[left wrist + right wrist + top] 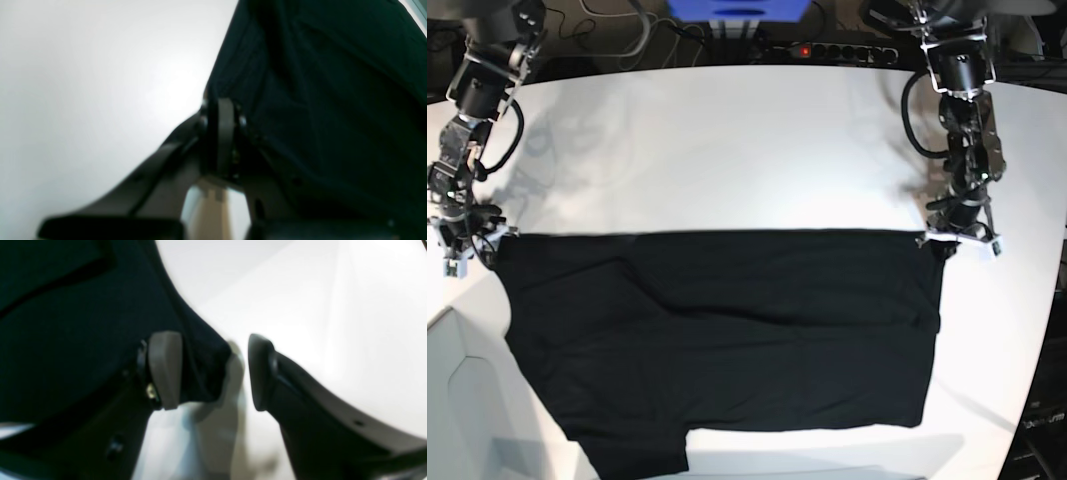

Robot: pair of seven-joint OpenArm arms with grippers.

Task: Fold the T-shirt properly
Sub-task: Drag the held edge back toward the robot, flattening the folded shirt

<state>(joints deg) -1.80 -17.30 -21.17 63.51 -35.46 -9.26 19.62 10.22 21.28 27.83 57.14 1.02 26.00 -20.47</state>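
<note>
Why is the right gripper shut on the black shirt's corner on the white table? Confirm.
Not shut: the right gripper is open, its fingers apart around a corner of the black shirt on the white table. The right wrist view shows it.

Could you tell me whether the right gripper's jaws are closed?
No, the right gripper stands open, with a T-shirt corner between its pads.

Both wrist views are blurred. In the left wrist view the shirt [333,100] runs off the top, right and bottom edges and hides 1 finger of the left gripper [223,133]. In the base view only the tip of its lower-left flap reaches the bottom edge, and both arms are cut off by the top.
</note>
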